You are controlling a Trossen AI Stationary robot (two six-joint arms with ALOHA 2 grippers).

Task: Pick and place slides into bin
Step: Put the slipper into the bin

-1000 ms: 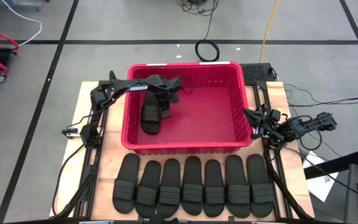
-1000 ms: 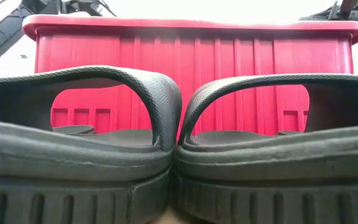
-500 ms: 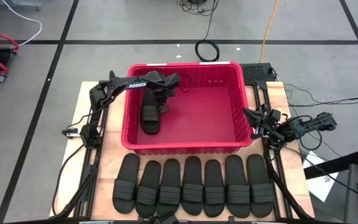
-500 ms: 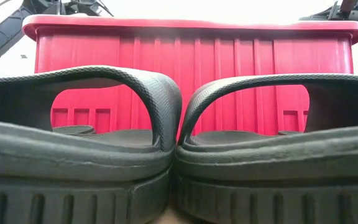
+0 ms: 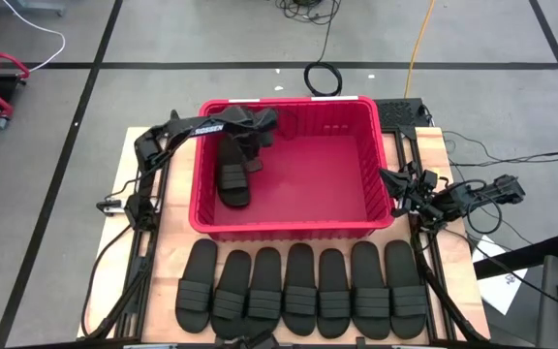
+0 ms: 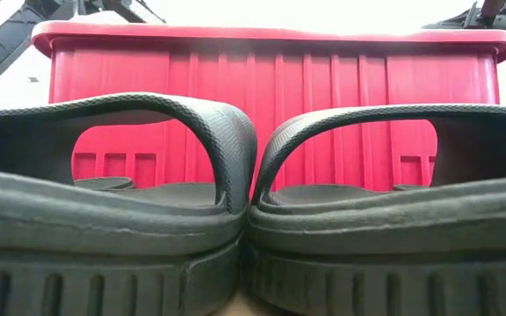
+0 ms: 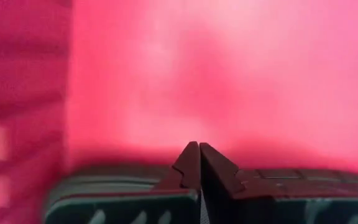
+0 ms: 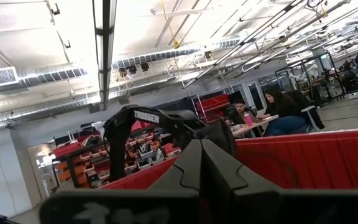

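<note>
The left gripper (image 5: 252, 155), fingers together on the strap of one slide, hangs over the bin's (image 5: 294, 229) far-left part. Seven slides (image 5: 300, 289) lie in a near row, long axes running near-far. The right gripper (image 5: 391, 179) waits closed, likely nearer the row's right end.

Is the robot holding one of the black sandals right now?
Yes. The left gripper is shut on the strap of a slide, over the bin. The right gripper is shut and empty, parked beside the bin.
</note>
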